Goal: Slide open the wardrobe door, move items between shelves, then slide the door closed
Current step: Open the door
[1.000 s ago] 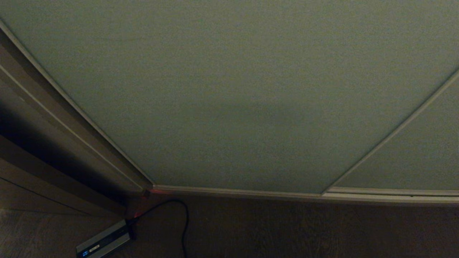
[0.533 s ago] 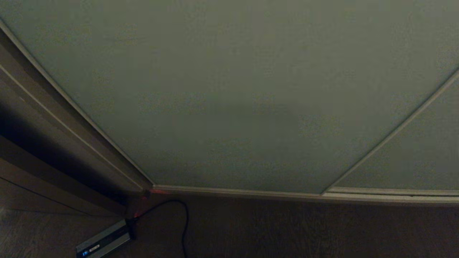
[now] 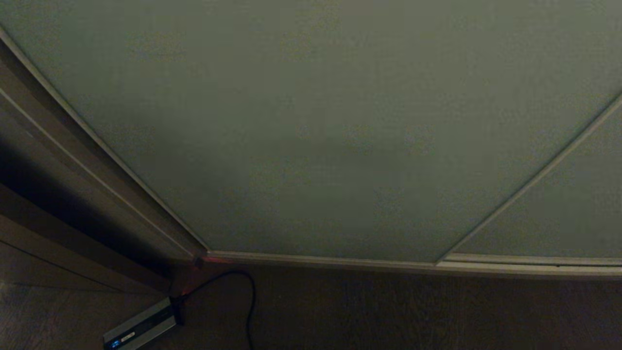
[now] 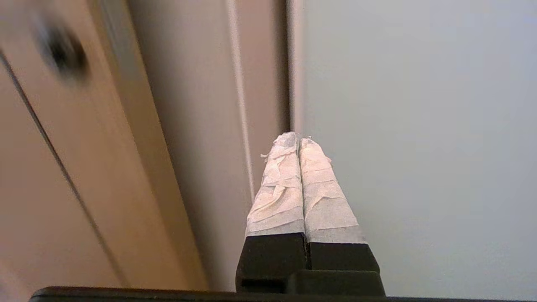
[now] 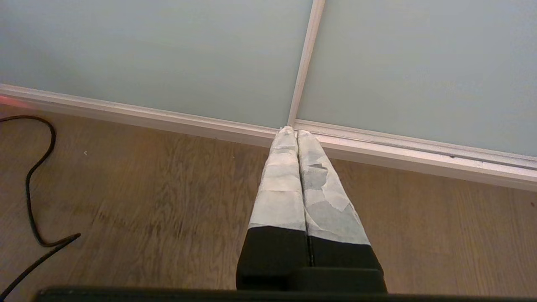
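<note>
The sliding wardrobe door (image 3: 311,126) is a large pale grey-green panel that fills most of the head view, shut against the darker side frame (image 3: 73,160). In the left wrist view the same door (image 4: 419,147) shows beside that frame, and my left gripper (image 4: 298,136) is shut and empty, its taped fingers pointing at the door's edge strip (image 4: 296,63). My right gripper (image 5: 292,131) is shut and empty too, hanging low over the floor and aimed at the seam between two door panels (image 5: 305,58). The items and the shelves are hidden behind the door. Neither arm shows in the head view.
A dark wooden floor (image 3: 388,311) runs up to the door's bottom rail (image 3: 320,261). A small grey device (image 3: 141,326) with a black cable (image 3: 250,301) lies on the floor at the left. A second door panel (image 3: 573,204) stands at the right.
The head view stays still; only a faint shadow has spread across the lower left of the door panel.
</note>
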Robot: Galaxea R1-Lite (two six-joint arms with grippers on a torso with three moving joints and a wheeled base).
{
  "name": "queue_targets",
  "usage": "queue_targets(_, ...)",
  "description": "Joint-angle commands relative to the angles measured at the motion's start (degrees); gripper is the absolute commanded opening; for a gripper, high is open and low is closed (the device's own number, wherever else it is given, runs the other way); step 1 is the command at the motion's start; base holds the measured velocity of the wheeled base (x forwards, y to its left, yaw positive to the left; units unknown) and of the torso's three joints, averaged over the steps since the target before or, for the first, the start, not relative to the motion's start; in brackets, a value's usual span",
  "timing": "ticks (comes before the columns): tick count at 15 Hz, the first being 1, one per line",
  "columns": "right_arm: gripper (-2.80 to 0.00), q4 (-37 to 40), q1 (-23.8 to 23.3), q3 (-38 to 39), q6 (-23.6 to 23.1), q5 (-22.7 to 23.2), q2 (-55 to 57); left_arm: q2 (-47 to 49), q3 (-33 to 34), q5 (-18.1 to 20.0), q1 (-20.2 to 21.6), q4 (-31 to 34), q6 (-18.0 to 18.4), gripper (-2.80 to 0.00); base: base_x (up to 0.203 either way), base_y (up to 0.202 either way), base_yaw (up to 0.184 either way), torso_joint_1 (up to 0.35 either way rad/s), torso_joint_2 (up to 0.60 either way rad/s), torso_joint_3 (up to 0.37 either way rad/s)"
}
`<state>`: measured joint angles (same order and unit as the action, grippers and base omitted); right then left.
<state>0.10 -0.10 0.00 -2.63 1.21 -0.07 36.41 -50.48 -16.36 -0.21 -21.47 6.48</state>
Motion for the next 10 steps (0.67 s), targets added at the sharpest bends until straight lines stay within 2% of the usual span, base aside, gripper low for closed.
queue_targets(1, -2.80, -0.01, 0.01, 0.18, -0.01, 0.02, -0.01, 11.19, -6.45, -3.98, 0.01, -5.35, 0.48, -2.80, 0.000, 0.000, 0.000, 0.000, 0.00, 0.000)
queue_targets(3, -2.80, -0.01, 0.01, 0.18, -0.01, 0.02, -0.01, 15.37, -9.94, -8.98, 0.10, -8.92, 0.73, -2.80, 0.000, 0.000, 0.000, 0.000, 0.00, 0.000)
queue_targets(4, -2.80, -0.01, 0.01, 0.26, -0.01, 0.02, -0.01, 17.40, -11.02, -9.77, 1.30, -9.75, 0.52, -2.80, 0.000, 0.000, 0.000, 0.000, 0.00, 0.000)
queue_targets(6, -2.80, -0.01, 0.01, 0.18, -0.03, 0.02, -0.01, 20.90, -12.83, -9.78, 8.16, -10.91, -0.95, -2.80, 0.000, 0.000, 0.000, 0.000, 0.00, 0.000)
queue_targets(7, -2.80, -0.01, 0.01, 0.18, -0.01, 0.02, -0.01, 23.01, -13.98, -8.90, 10.24, -11.09, -2.85, -2.80, 0.000, 0.000, 0.000, 0.000, 0.00, 0.000)
queue_targets(8, -2.80, -0.01, 0.01, 0.18, -0.01, 0.02, -0.01, 24.28, -14.64, -6.04, 10.64, -11.29, -4.11, -2.80, 0.000, 0.000, 0.000, 0.000, 0.00, 0.000)
queue_targets(10, -2.80, -0.01, 0.01, 0.18, -0.01, 0.02, -0.01, 26.68, -16.55, -1.33, 11.61, -11.41, -4.82, -2.80, 0.000, 0.000, 0.000, 0.000, 0.00, 0.000)
